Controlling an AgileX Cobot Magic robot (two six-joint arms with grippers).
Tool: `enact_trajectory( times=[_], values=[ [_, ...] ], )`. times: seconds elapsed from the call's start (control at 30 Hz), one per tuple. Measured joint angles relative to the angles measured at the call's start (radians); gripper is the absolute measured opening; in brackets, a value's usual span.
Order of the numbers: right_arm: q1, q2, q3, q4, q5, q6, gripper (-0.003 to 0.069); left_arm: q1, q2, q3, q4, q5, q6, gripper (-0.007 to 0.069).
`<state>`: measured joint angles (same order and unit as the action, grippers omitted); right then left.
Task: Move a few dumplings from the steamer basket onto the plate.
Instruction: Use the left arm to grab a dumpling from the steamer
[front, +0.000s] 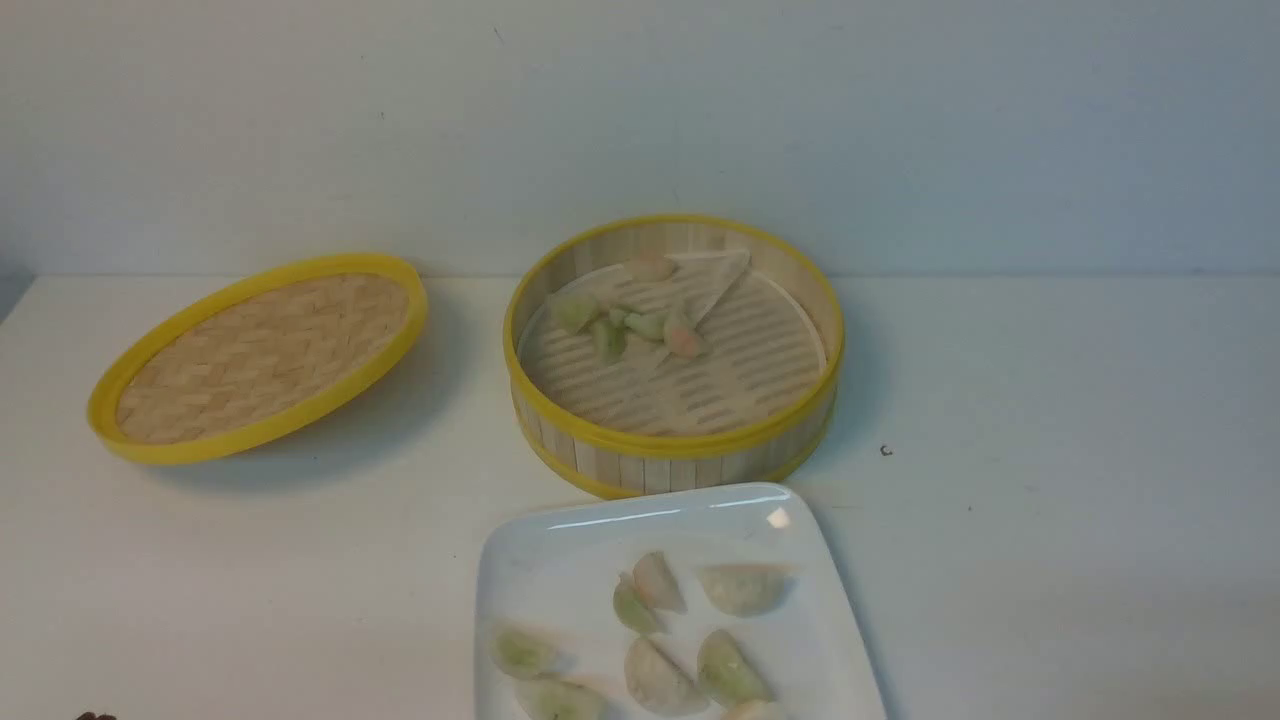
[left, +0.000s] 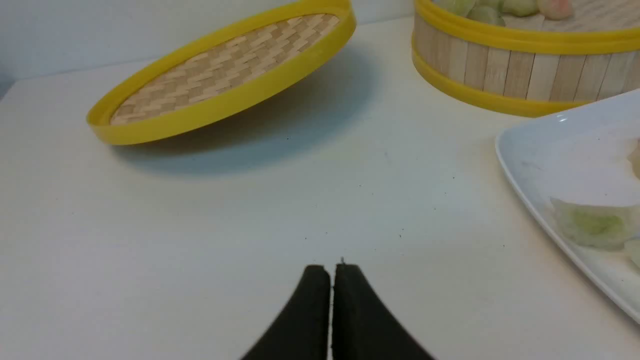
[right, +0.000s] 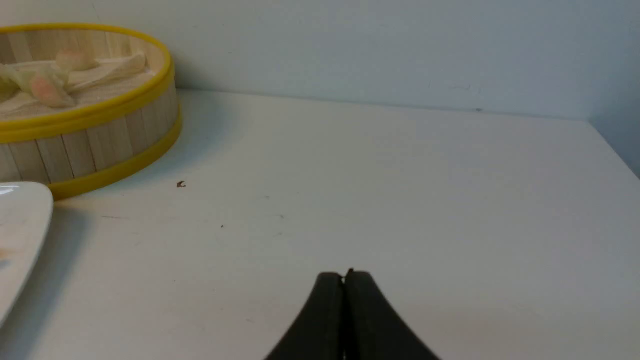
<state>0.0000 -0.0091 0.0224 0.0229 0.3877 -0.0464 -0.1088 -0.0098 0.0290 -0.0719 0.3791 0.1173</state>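
**A:** What are the tools doing?

**B:** Both are sitting low over the table (front: 1050, 520), empty. The left gripper (left: 331, 267) is pressing its fingers together with nothing between them, and the right gripper (right: 344, 274) is doing the same.

**A:** And the dumplings (front: 683, 338)?

**B:** A handful are clustering in the steamer basket (front: 680, 447). It is sitting ahead of the left gripper and towards its right, and ahead of the right gripper and towards its left. Several more are already lying on the plate (front: 545, 570), between the two grippers and nearer to them than the basket.

**A:** So another fetch is looking likely?

**B:** I'm judging so, unless those count as enough. Whichever arm is going should be spreading its fingers before dipping over the rim, coming straight down, and pinching one dumpling lightly across its plump middle. They're looking soft and slippery.

**A:** Anything risky?

**B:** The paper liner (front: 715, 280) is lying folded back beside the cluster, so I'm expecting it to snag. The lone pink one by the far wall is looking easiest.
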Motion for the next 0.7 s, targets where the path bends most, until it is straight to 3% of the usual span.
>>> enact_trajectory(
  times=[0.7],
  values=[
    [0.0, 0.0, 0.0, 0.0, 0.0, 0.0, -0.0013, 0.0, 0.0, 0.0, 0.017, 0.0, 0.009, -0.0006]
  ],
)
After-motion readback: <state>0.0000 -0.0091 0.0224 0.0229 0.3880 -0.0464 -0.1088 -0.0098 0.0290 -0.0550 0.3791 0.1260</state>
